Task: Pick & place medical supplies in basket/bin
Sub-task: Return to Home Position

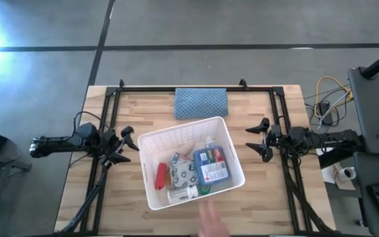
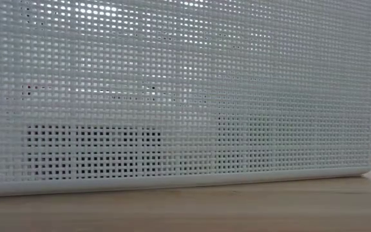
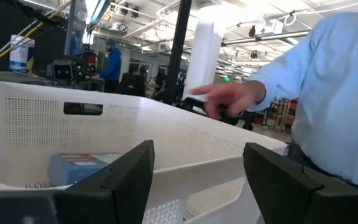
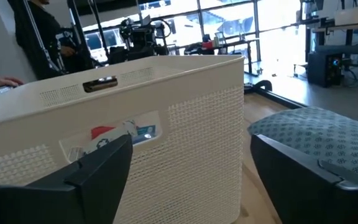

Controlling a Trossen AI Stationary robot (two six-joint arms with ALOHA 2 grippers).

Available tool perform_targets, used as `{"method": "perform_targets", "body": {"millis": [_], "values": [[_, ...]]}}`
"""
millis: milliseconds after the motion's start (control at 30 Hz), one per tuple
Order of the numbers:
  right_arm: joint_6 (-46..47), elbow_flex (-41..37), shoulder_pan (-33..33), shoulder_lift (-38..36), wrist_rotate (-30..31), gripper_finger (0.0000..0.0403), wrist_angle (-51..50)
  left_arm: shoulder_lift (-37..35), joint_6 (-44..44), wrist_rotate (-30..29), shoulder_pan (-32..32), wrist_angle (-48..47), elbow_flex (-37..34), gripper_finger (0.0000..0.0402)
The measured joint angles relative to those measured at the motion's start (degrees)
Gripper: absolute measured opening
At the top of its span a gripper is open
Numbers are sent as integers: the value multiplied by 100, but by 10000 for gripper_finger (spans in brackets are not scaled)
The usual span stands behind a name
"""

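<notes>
The white bin (image 1: 179,130) is seen in the mid of the table (image 1: 143,112), turned a bit askew, & the supplies are found inside it. A red tube (image 1: 161,174) is on the left, w/ a grey patterned pouch (image 1: 183,175) next to it. A blue-white flat box (image 1: 211,164) is on the right. A white pill bottle (image 1: 183,194) is laid down at the near wall w/ something teal (image 1: 204,189) just beside it. No supplies are seen out on the wood, so the pick & place part is judged done; small bits hidden under the box can't be checked. The left gripper (image 1: 127,145) is parked just beside the bin's left corner; touching or not can't be told. Its fingers are spread apart & nothing is held. The right gripper (image 1: 254,139) is parked to the right, clear of the bin, also spread apart & w/ nothing in it. A folded blue-grey mat (image 1: 201,103) lies at the far edge. A person's hand (image 1: 210,220) is seen at the near edge, close to the bin. What is left is prob. only the arms being tucked away to rest, w/ care taken that the bin isn't bumped.
</notes>
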Motion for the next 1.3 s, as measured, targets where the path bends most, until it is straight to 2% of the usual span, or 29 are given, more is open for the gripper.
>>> {"method": "perform_targets", "body": {"millis": [1300], "values": [[-2,-1,0,-1,0,317,0,147,2,-2,3,-103,-2,228]]}}
